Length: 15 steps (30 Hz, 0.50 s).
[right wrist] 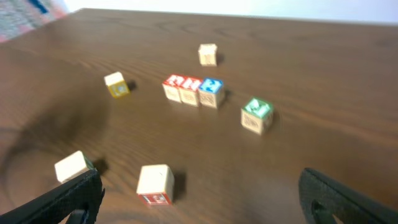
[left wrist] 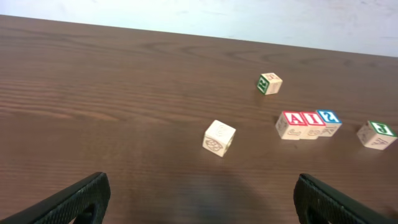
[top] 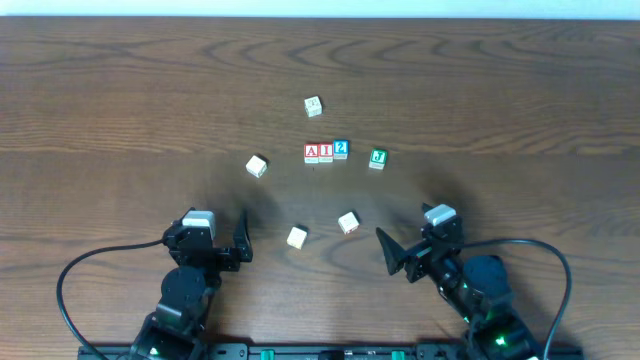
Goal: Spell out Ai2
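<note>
Left gripper [left wrist: 202, 186] and right gripper [right wrist: 200, 180] low at near edge of wooden table [top: 120, 100], fingers spread wide, nothing held. Just ahead, between arms: pale block [top: 297, 237], red-marked block [top: 348, 222], apart. Mid-table: A block [top: 312, 152], I block [top: 326, 152], 2 block [top: 341, 149] in touching row, left to right. Green block [top: 377, 158] near row's right end, not touching. Tilted block [top: 257, 166] lies left. Farthest block [top: 313, 106] sits beyond row.

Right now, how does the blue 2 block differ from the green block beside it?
The blue 2 block shows a blue top face; the green block shows a green one. The blue 2 block touches the red I block; the green block stands alone, apart. Both are small wooden cubes.
</note>
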{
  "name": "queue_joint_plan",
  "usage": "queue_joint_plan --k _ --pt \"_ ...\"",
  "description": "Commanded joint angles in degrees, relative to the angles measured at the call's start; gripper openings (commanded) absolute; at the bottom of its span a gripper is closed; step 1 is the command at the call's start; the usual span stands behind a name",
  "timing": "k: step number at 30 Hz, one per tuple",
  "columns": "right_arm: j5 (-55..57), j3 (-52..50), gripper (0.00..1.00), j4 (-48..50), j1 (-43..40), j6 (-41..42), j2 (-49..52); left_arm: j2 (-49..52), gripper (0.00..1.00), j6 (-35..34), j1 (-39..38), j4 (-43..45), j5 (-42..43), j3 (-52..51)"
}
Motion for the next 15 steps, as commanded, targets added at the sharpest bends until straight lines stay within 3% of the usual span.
queue_joint_plan --k 1,4,15 --pt "6.43 -2.10 0.99 -0.28 0.33 5.60 0.37 -0.28 0.95 -0.20 0.11 -2.62 -4.26 -0.28" --pt "8.13 -2.08 0.99 -0.92 0.24 9.18 0.61 -0.24 0.96 -0.13 0.09 -4.52 -5.29 -0.28" --pt "9.31 -2.08 0.99 -11.80 0.24 8.74 0.81 -0.11 0.95 0.13 0.09 -4.33 -5.18 -0.26"
